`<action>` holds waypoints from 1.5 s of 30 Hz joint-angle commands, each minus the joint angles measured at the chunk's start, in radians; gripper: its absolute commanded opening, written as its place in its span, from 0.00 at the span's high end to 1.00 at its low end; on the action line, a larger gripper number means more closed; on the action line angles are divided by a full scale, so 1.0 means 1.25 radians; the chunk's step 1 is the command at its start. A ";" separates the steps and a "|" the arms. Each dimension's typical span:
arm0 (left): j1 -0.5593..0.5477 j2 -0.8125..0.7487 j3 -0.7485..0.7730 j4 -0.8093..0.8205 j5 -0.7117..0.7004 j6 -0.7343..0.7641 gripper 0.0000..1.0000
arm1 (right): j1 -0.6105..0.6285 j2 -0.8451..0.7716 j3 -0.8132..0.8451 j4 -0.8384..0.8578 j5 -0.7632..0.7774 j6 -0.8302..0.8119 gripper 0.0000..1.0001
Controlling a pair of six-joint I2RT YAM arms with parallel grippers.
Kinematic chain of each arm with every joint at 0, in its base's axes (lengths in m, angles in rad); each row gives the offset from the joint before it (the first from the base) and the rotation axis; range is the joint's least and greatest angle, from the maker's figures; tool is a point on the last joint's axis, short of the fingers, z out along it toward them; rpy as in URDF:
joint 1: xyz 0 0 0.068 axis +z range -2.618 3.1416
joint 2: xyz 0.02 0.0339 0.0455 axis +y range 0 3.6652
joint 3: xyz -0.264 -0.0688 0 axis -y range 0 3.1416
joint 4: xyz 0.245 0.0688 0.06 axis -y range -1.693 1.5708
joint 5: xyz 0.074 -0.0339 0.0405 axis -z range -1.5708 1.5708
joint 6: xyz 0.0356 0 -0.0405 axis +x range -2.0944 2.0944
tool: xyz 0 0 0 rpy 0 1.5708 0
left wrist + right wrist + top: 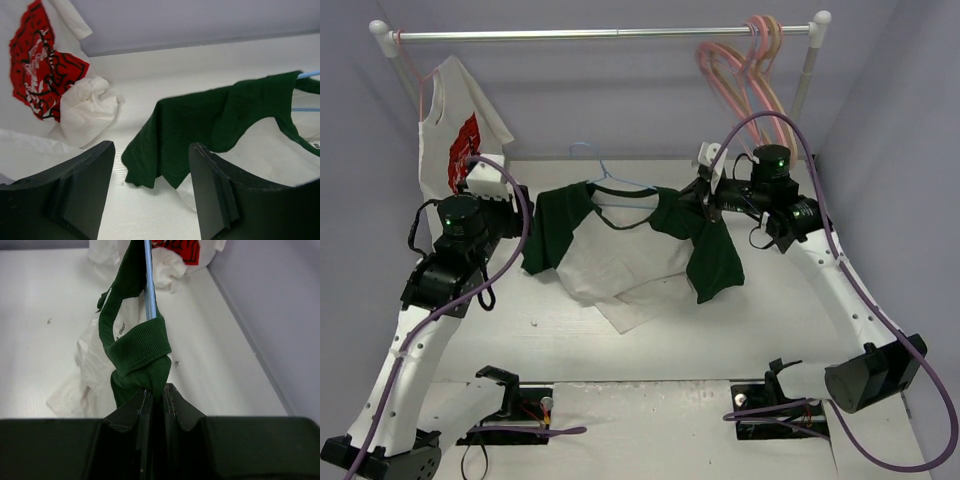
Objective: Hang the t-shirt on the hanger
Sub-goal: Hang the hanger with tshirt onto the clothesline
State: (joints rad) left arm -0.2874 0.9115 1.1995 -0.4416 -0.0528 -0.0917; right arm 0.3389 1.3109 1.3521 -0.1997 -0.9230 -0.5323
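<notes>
Our right tool [156, 390] pinches the t-shirt [620, 255] by its green shoulder against the light-blue wire hanger [148, 280] above the counter [570, 340], while our left tool [151, 150] gapes empty near the other sleeve, which we judge is already seated.

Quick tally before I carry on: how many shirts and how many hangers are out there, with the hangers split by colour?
Shirts: 2, the green-sleeved t-shirt and the white shirt with red graphic
Light-blue hangers: 1, the blue wire hanger
Pink hangers: at least 2, the pink hangers bunched on the rail, overlapping too much to count exactly
Total: at least 5
</notes>
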 commanded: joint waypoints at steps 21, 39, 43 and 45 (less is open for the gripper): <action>0.004 -0.027 0.120 -0.124 -0.133 -0.081 0.39 | 0.039 0.083 0.399 0.250 0.087 0.356 1.00; 0.004 -0.011 -0.002 -0.107 -0.095 -0.107 0.39 | 0.030 0.059 0.208 0.378 0.363 0.491 1.00; 0.004 -0.017 -0.078 -0.069 -0.101 -0.109 0.38 | 0.031 0.126 0.272 0.397 0.398 0.528 1.00; 0.004 -0.021 -0.126 -0.042 -0.106 -0.113 0.38 | 0.033 0.156 0.290 0.412 0.408 0.547 1.00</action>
State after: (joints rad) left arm -0.2874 0.8917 1.0660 -0.5919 -0.1745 -0.2157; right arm 0.3767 1.4704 1.6413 0.0963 -0.4808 0.0837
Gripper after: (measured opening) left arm 0.615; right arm 0.109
